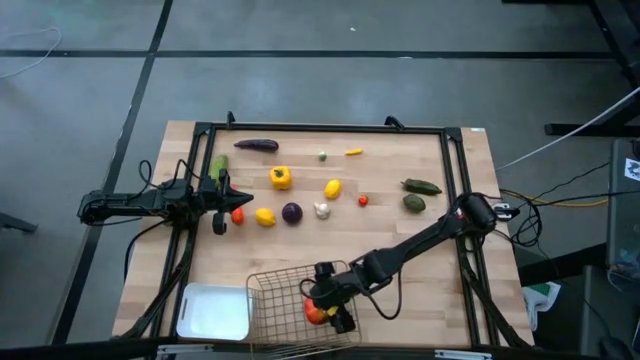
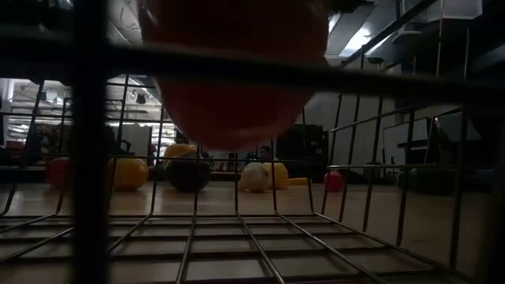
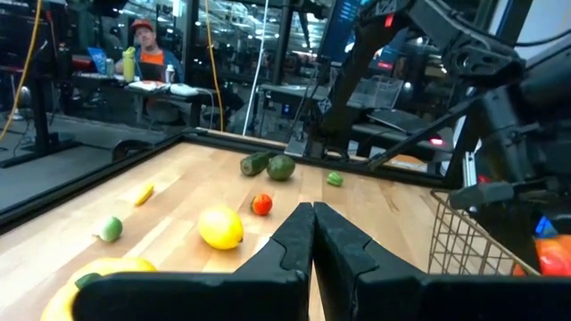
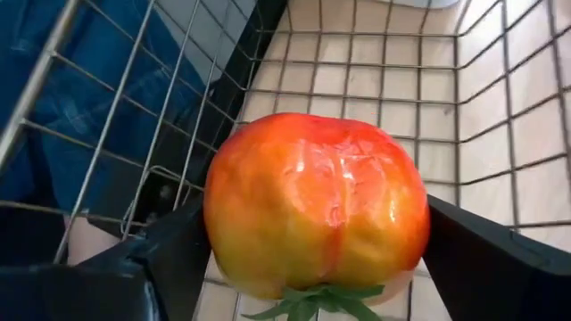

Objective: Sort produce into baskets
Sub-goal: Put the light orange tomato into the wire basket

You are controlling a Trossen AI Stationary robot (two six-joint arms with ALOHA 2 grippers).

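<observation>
Right gripper [image 1: 322,310] spread wide, clamping orange-red tomato [image 4: 317,203] over wire basket [image 1: 275,290], left gripper [image 1: 222,208] clenched empty.

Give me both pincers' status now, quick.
Left pincer: closed, empty, above the table's left side.
Right pincer: closed on the orange-red tomato, held over the wire basket.

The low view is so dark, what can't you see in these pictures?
- Low view: the silver wire-mesh basket bars and the hanging orange-red tomato block the right pincer.
- High view: the tiny green piece is too small to name.
- Right wrist view: the tomato hides the basket floor beneath.
</observation>
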